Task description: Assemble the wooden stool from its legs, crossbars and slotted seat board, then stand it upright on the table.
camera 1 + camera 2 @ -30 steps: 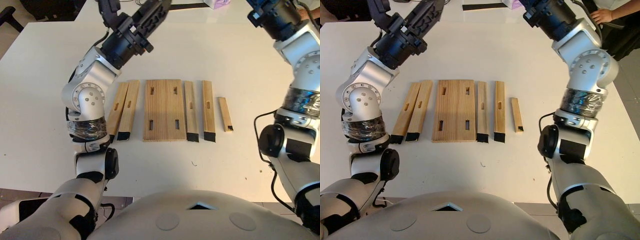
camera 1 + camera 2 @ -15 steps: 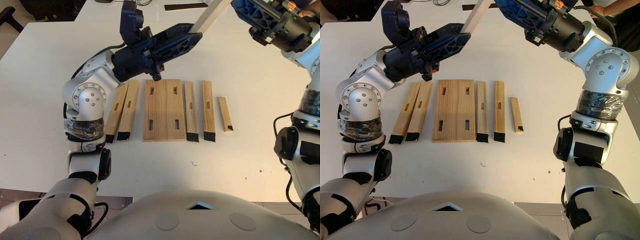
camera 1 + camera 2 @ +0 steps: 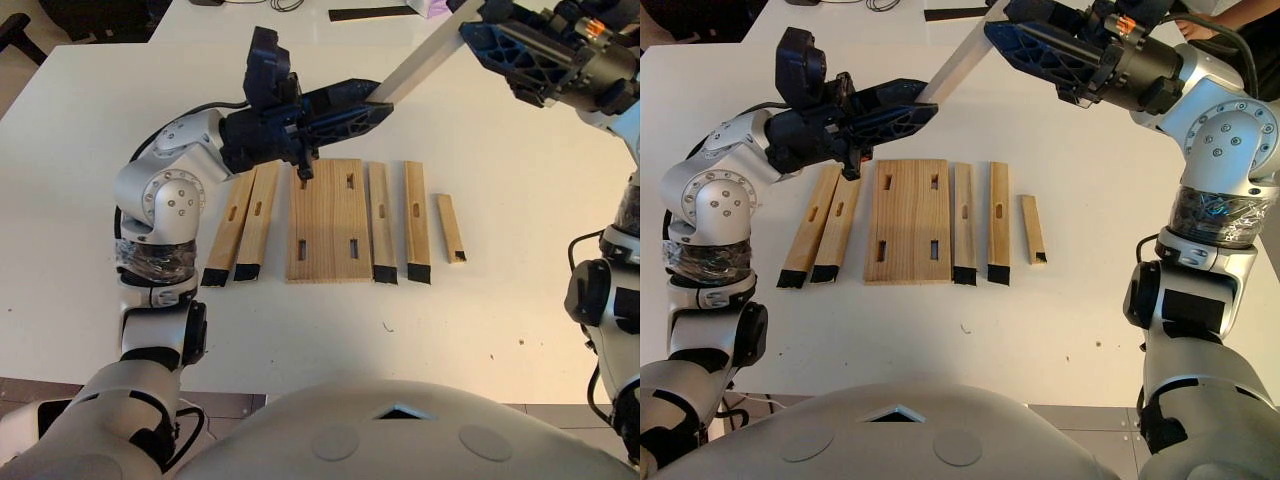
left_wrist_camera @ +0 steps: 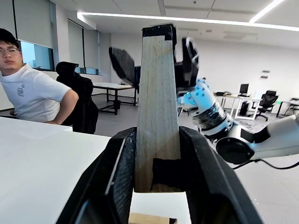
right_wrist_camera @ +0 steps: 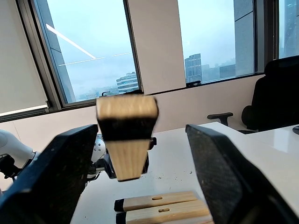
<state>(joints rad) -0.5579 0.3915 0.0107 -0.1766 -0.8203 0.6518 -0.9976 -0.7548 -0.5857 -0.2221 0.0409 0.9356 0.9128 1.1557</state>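
Both arms dropped lower. Fingers of the left gripper squeeze one long pale wooden stick; those of the right gripper stand wide round its end. On the white surface lie one slotted wooden board, four black-tipped wooden legs and one short wooden bar.

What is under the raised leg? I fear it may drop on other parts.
Bare table; the seat board and other legs lie nearer. The left end effector gripping the leg hides the board's far left corner.

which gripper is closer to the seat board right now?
Left. The left gripper, shut on a wooden bar, hangs high above the seat board's far edge. The right gripper is open around the bar's other end, farther back and to the right.
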